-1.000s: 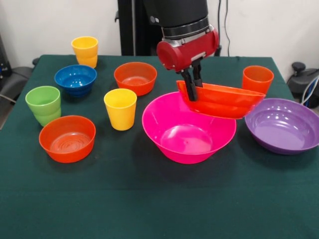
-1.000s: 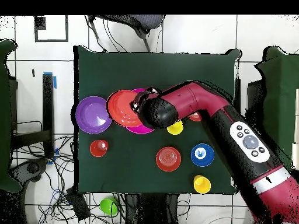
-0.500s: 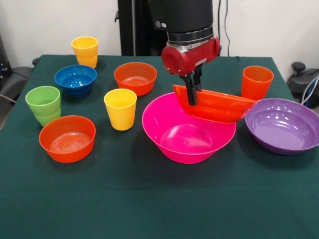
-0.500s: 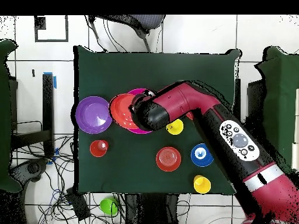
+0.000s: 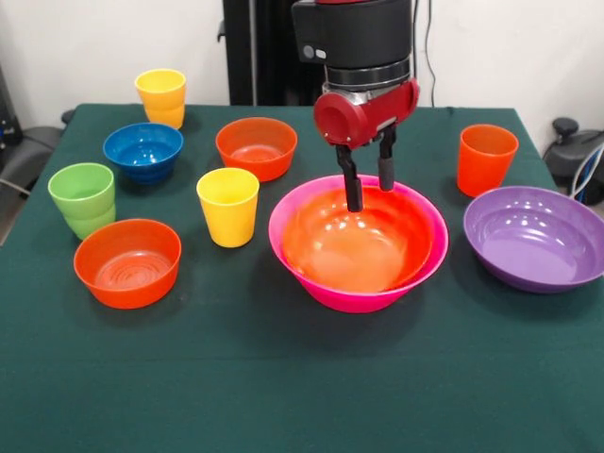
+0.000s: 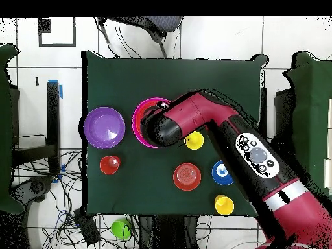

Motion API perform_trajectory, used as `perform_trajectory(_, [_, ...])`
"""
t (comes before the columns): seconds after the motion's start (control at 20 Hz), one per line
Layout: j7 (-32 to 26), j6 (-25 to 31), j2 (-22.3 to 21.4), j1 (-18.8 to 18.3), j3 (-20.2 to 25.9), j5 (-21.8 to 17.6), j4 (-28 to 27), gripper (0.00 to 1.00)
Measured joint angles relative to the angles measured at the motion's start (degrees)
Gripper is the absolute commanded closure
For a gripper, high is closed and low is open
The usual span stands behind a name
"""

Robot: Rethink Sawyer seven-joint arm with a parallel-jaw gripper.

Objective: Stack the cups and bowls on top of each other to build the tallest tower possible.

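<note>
The large orange bowl [image 5: 359, 247] sits nested inside the largest pink bowl [image 5: 283, 241] at mid-table. My gripper [image 5: 368, 187] hangs just above the far rim of the nested bowls, open and holding nothing. In the overhead view my arm [image 6: 194, 120] covers most of the pink bowl [image 6: 137, 117] and hides the gripper. The large purple bowl [image 5: 533, 236] and the orange cup [image 5: 487, 159] stand to the right. A yellow cup [image 5: 227, 206] stands left of the pink bowl.
To the left stand a small orange bowl [image 5: 127, 262], a green cup [image 5: 83, 198], a small blue bowl [image 5: 142, 151], a second small orange bowl [image 5: 256, 147] and a second yellow cup [image 5: 161, 96]. The front of the table is bare green cloth.
The large orange bowl, held tilted over the pink bowl's right rim, has dropped into the pink bowl. My gripper has let go and turned slightly.
</note>
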Motion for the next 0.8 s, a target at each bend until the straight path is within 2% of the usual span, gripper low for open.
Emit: perform_trajectory(0.8, [-2.6, 0.0, -0.6, 0.2, -0.7, -0.3, -0.3, 0.00])
